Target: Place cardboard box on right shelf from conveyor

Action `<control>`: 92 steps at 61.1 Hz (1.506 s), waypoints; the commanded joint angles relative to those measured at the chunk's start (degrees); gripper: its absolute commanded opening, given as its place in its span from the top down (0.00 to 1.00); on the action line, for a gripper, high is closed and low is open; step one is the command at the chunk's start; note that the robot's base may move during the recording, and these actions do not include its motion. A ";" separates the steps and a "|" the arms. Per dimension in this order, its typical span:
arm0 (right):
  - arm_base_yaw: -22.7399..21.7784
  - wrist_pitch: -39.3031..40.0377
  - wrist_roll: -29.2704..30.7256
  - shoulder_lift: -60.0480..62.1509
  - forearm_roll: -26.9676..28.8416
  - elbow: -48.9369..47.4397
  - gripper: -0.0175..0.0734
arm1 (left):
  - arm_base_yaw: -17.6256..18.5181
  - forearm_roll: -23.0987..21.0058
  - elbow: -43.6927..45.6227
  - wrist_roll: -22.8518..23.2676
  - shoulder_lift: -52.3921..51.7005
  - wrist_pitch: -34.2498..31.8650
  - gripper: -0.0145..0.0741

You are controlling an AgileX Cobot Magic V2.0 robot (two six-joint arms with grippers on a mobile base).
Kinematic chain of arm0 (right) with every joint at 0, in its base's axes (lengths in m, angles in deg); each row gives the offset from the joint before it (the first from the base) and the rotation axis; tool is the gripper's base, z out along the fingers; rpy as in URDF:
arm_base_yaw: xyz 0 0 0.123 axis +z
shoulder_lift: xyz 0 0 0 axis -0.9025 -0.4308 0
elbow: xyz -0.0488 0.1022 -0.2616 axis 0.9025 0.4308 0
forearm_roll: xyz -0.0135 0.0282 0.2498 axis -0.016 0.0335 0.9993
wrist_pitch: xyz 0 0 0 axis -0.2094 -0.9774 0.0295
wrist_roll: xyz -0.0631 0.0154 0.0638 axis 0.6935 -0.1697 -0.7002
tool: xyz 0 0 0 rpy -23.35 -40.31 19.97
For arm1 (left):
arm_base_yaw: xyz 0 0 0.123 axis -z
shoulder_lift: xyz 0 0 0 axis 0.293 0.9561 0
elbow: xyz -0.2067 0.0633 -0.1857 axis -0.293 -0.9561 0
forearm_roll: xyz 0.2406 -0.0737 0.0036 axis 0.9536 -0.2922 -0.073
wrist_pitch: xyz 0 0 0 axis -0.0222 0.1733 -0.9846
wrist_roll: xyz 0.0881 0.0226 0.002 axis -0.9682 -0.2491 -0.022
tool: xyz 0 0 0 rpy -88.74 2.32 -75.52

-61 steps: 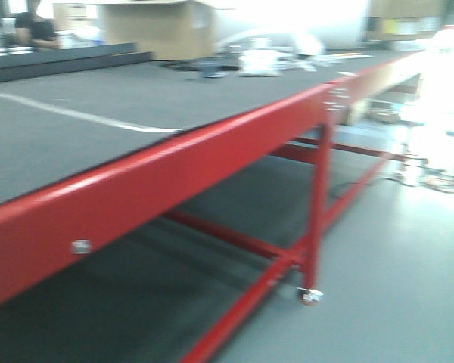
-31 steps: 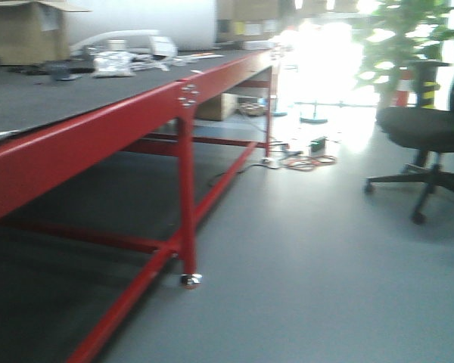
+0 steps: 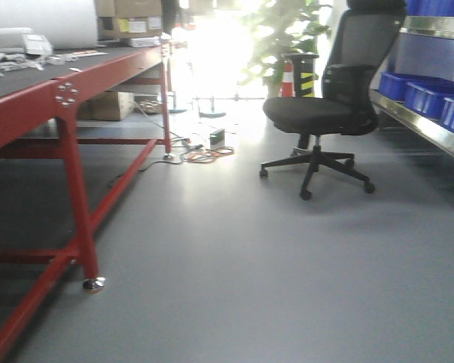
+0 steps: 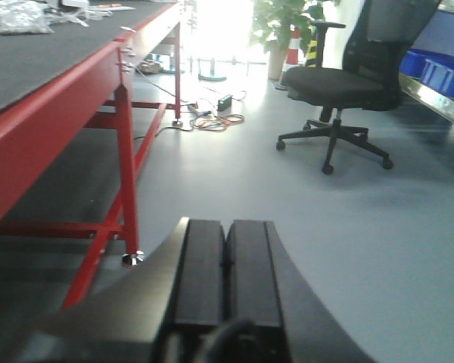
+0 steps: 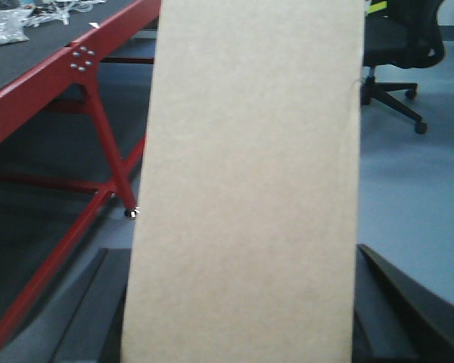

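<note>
The plain tan cardboard box (image 5: 246,181) fills the middle of the right wrist view, held upright off the floor. My right gripper (image 5: 234,249) is shut on it, one dark finger (image 5: 98,302) on each long side. My left gripper (image 4: 225,223) is shut on nothing, pads pressed together above the grey floor. The conveyor (image 3: 15,76), a dark grey belt on a red frame, lies to the left. The right shelf (image 3: 424,125), with its shiny steel lip, runs along the right edge. Neither gripper shows in the front view.
A black office chair (image 3: 325,113) stands on the floor between conveyor and shelf. Blue bins (image 3: 431,94) sit on the shelf. Cables and a small box (image 3: 208,151) lie on the floor near a red table leg (image 3: 79,212). A plant (image 3: 284,38) stands behind.
The front view has swung to the right, from the conveyor belt and its red frame to the open floor, the chair and the shelf.
</note>
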 commanded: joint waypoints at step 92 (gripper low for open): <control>-0.25 6.00 0.61 0.10 -1.44 -1.68 0.65 | -3.28 -0.34 -0.58 -0.01 -0.83 -4.84 0.97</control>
